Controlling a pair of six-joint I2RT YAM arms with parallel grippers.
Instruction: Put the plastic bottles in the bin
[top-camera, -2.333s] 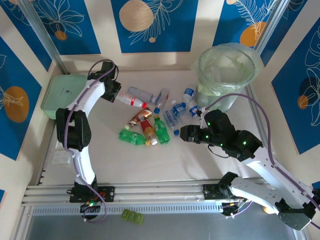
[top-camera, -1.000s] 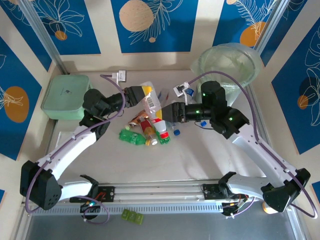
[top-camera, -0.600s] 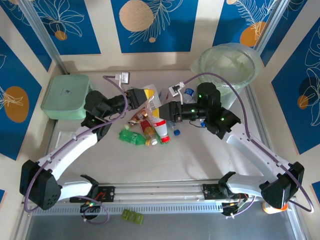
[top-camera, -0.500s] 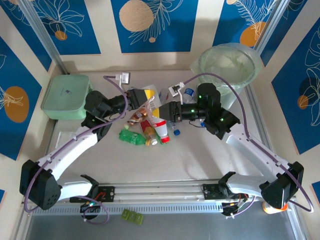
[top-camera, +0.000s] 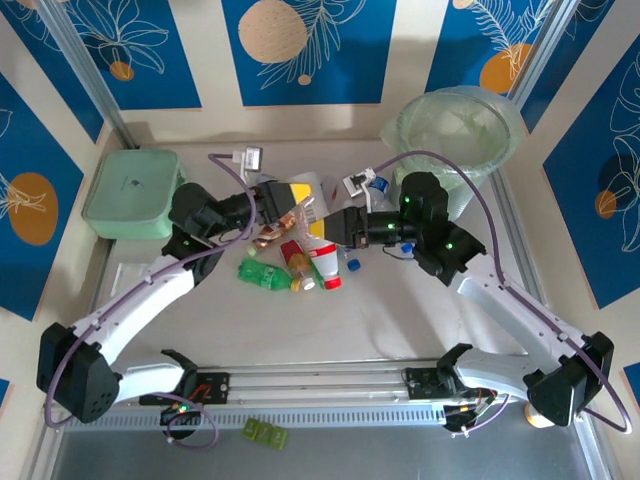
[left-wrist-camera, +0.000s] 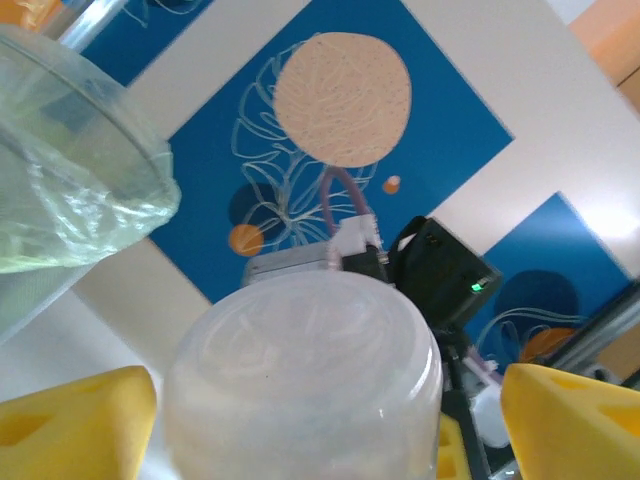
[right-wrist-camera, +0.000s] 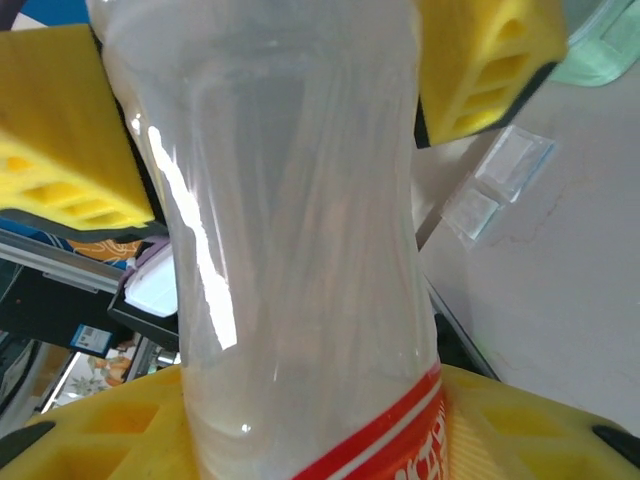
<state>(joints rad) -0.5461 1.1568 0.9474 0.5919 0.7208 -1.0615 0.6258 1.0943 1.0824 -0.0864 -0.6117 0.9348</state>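
Observation:
A clear plastic bottle (top-camera: 312, 212) with a red label hangs above the table between my two grippers. My right gripper (top-camera: 330, 226) is shut on its labelled end; in the right wrist view the bottle (right-wrist-camera: 290, 200) sits pinched between the yellow pads (right-wrist-camera: 90, 440). My left gripper (top-camera: 298, 203) stands open around the other end. In the left wrist view the bottle's base (left-wrist-camera: 300, 380) lies between yellow fingers (left-wrist-camera: 80, 420) spread well clear of it. The bin (top-camera: 410, 150), a round bucket with a pale green liner, stands at the back right.
More bottles lie in a heap under the grippers: green ones (top-camera: 262, 275) and blue-labelled ones (top-camera: 378, 185). A mint-green lidded box (top-camera: 130, 192) sits at the back left. The bin's rim (left-wrist-camera: 60, 200) shows in the left wrist view.
My right gripper has closed on the bottle's labelled end. My left gripper, which was holding the bottle, has opened its jaws off it. Both arms have risen and shifted sideways.

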